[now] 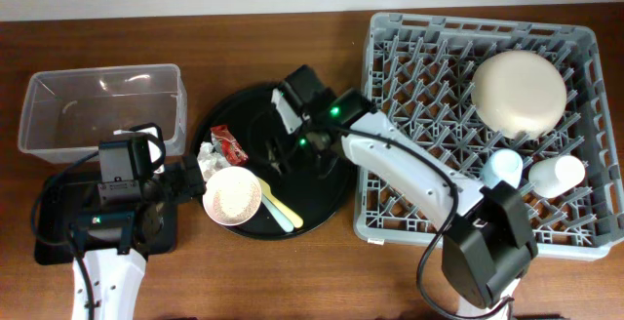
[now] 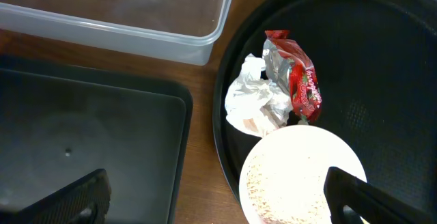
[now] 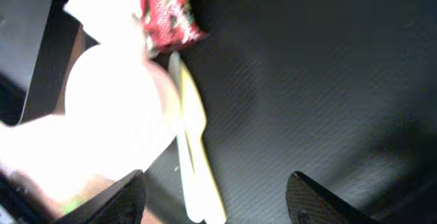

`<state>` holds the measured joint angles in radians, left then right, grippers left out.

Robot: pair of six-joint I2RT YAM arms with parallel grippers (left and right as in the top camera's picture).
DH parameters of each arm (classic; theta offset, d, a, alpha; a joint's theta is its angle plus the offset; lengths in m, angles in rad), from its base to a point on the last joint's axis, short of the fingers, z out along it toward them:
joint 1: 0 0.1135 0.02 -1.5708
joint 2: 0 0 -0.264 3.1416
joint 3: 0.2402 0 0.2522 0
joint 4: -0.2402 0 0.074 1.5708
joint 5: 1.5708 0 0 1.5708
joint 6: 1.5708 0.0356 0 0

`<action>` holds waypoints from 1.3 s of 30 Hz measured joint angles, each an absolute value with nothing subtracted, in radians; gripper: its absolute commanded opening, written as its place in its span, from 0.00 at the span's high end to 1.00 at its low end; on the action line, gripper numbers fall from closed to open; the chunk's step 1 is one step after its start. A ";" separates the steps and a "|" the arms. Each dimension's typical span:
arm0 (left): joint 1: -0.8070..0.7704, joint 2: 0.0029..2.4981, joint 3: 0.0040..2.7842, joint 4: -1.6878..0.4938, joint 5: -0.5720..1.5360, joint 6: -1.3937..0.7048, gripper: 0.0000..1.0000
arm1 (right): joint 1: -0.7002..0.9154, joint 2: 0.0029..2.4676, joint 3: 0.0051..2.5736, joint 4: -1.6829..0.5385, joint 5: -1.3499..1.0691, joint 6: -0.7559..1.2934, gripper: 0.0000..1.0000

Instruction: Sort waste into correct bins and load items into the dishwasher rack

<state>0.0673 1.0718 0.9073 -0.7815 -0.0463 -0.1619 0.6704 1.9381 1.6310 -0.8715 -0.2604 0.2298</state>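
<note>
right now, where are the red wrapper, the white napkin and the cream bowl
red wrapper (image 2: 298, 80), left wrist view, middle of its face
white napkin (image 2: 247, 104), left wrist view, crumpled middle
cream bowl (image 1: 519, 91), overhead view, top of its dome

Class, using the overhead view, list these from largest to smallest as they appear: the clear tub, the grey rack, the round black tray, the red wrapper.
1. grey rack
2. round black tray
3. clear tub
4. red wrapper

Left arm (image 1: 105, 261) comes in from near left, wrist level, left gripper (image 2: 217, 177) pointing right, jaws spread wide, nothing held. Right arm (image 1: 409, 169) stretches leftward from near right, right gripper (image 3: 217, 177) pitched down, jaws parted, nothing between.
</note>
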 measured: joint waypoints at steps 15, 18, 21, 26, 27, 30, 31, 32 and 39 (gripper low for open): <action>0.067 1.072 0.907 -0.780 -0.041 -0.162 0.01 | 0.664 1.938 1.629 -0.902 -0.199 0.224 0.02; 0.067 1.072 0.907 -0.775 0.014 -0.162 0.01 | 0.636 1.938 1.629 -0.877 -0.197 0.262 0.02; 0.067 1.072 0.907 -0.805 0.119 -0.162 0.01 | 0.575 1.938 1.629 -0.870 -0.222 0.284 0.02; 0.067 1.121 0.903 -0.899 0.141 -0.185 0.04 | 0.492 1.938 1.629 -0.876 -0.296 0.296 0.02; 0.067 1.147 0.897 -0.901 0.138 -0.191 0.10 | 0.485 1.938 1.629 -0.877 -0.303 0.297 0.02; 0.067 1.233 0.880 -0.903 0.133 -0.209 0.15 | 0.485 1.938 1.629 -0.878 -0.319 0.302 0.02; 0.067 1.264 0.879 -0.905 0.131 -0.210 0.15 | 0.486 1.938 1.629 -0.878 -0.322 0.303 0.02; 0.067 1.311 0.879 -0.903 0.130 -0.211 0.16 | 0.486 1.938 1.629 -0.878 -0.325 0.304 0.02; 0.067 1.558 0.874 -0.851 0.124 -0.214 0.37 | 0.486 1.938 1.629 -0.881 -0.332 0.307 0.02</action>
